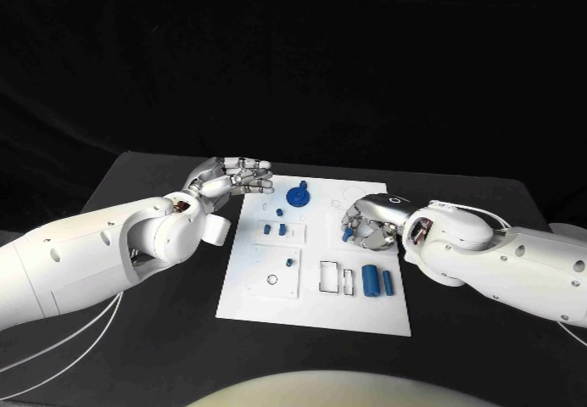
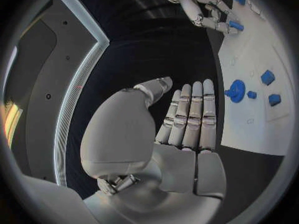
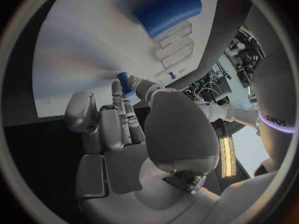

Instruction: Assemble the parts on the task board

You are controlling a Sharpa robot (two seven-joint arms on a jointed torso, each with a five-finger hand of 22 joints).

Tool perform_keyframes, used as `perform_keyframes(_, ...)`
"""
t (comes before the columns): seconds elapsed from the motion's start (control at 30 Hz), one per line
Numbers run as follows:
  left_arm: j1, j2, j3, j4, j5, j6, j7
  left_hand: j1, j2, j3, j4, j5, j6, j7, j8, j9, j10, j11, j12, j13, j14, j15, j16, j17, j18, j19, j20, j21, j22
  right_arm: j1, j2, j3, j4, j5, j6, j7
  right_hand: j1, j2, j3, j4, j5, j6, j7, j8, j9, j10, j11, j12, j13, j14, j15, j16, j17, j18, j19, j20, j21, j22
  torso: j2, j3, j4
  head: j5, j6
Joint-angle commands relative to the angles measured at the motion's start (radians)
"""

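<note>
- Black surface (image 1: 147, 174), dark backdrop; white task board (image 1: 321, 292) at centre.
- Head view: left hand (image 1: 232, 180) hovers at the board's 10 o'clock corner, just off its edge, fingers apart, holding nothing.
- Left wrist view adds: its fingers (image 2: 190, 115) lie straight, side by side; blue round part (image 2: 236, 91) sits on the board just beyond them.
- Right hand (image 1: 367, 222) is over the board's 2 o'clock area, pinching a small blue part (image 1: 349, 231) in its fingertips.
- Right wrist view adds: blue part at the fingertips, blue cylinder (image 3: 168, 11) lying on the board well beyond them.
- Cylinder at 4 o'clock in head view; bare surface beyond all board edges.
</note>
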Motion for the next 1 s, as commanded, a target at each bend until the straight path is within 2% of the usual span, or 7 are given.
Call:
perform_keyframes(0.03, -0.001, 0.001, 0.001, 0.002, -0.003, 0.016, 0.003, 0.003, 0.004, -0.001, -0.006, 0.007, -0.007, 0.014, -0.004, -0.001, -0.009, 0.0, 0.005, 0.0, -0.008, 0.002, -0.003, 0.002, 0.006, -0.001, 0.009, -0.004, -0.002, -0.001, 0.003, 0.0, -0.004, -0.026, 0.007, -0.005, 0.007, 0.012, 0.013, -0.002, -0.011, 0.007, -0.002, 0.005, 0.001, 0.008, 0.0, -0.009, -0.002, 0.008, -0.008, 0.007, 0.001, -0.017, 0.008, -0.001, 0.006, 0.002, 0.0, 0.0003, 0.0014, -0.002, -0.001)
perform_keyframes(0.27, -0.001, 0.001, 0.001, 0.002, -0.003, 0.016, 0.003, 0.003, 0.004, -0.001, -0.006, 0.007, -0.007, 0.014, -0.004, -0.001, -0.01, 0.0, 0.005, 0.0, -0.008, 0.002, -0.003, 0.002, 0.007, -0.001, 0.009, -0.004, -0.002, -0.004, 0.008, -0.001, -0.008, -0.034, -0.005, -0.009, 0.008, 0.015, 0.022, -0.003, -0.02, 0.012, -0.002, 0.008, 0.002, 0.014, -0.001, -0.011, -0.004, 0.008, -0.008, 0.008, 0.002, -0.017, 0.01, -0.002, 0.01, 0.006, 0.0, -0.0002, 0.0005, -0.001, -0.002)
perform_keyframes(0.57, -0.001, 0.001, 0.001, 0.002, -0.003, 0.017, 0.002, 0.003, 0.004, -0.001, -0.006, 0.007, -0.007, 0.014, -0.004, -0.001, -0.01, 0.0, 0.005, 0.0, -0.008, 0.002, -0.003, 0.002, 0.007, -0.001, 0.009, -0.004, -0.002, -0.008, 0.013, -0.001, -0.007, -0.035, -0.045, -0.022, -0.014, 0.009, 0.022, 0.01, -0.022, 0.02, -0.003, 0.012, 0.003, 0.028, -0.002, -0.015, -0.004, 0.011, -0.009, 0.012, 0.01, -0.02, 0.015, -0.003, 0.019, 0.014, -0.001, -0.0005, 0.0004, -0.003, -0.003)
perform_keyframes(0.83, -0.001, 0.001, 0.001, 0.002, -0.003, 0.013, 0.006, 0.003, 0.004, -0.001, -0.006, 0.007, -0.007, 0.014, -0.004, -0.001, -0.01, 0.0, 0.005, 0.0, -0.008, 0.002, -0.003, 0.002, 0.007, -0.001, 0.009, -0.004, -0.002, -0.009, 0.008, -0.001, 0.001, -0.027, -0.08, -0.044, -0.014, 0.019, 0.034, 0.011, -0.022, 0.04, -0.013, 0.025, 0.009, 0.051, -0.011, -0.013, -0.002, 0.014, -0.016, 0.018, 0.02, -0.021, 0.022, -0.007, 0.03, 0.023, -0.001, -0.0005, 0.0006, -0.003, -0.003)
perform_keyframes(0.87, -0.001, 0.002, 0.001, 0.003, -0.003, 0.01, 0.008, 0.003, 0.004, -0.001, -0.006, 0.007, -0.008, 0.014, -0.004, -0.001, -0.01, 0.0, 0.005, 0.0, -0.008, 0.002, -0.003, 0.002, 0.007, -0.001, 0.009, -0.004, -0.002, -0.009, 0.006, -0.001, 0.004, -0.024, -0.085, -0.043, -0.01, 0.029, 0.042, 0.011, -0.02, 0.055, -0.02, 0.034, 0.014, 0.061, -0.016, -0.013, -0.001, 0.016, -0.019, 0.021, 0.024, -0.022, 0.024, -0.01, 0.033, 0.026, -0.001, -0.0005, 0.0008, -0.002, -0.003)
perform_keyframes(1.0, -0.001, 0.002, 0.001, 0.002, -0.002, 0.005, 0.013, 0.004, 0.008, 0.0, -0.006, 0.007, -0.007, 0.014, -0.004, -0.001, -0.01, 0.0, 0.008, 0.001, -0.008, 0.002, -0.003, 0.003, 0.007, 0.0, 0.009, -0.007, -0.003, -0.009, -0.002, 0.0, 0.017, -0.013, -0.111, -0.036, -0.01, 0.037, 0.05, 0.01, -0.012, 0.065, -0.026, 0.043, 0.019, 0.075, -0.022, -0.013, 0.001, 0.018, -0.024, 0.026, 0.033, -0.024, 0.03, -0.014, 0.044, 0.034, -0.001, 0.0003, 0.0006, -0.001, -0.002)
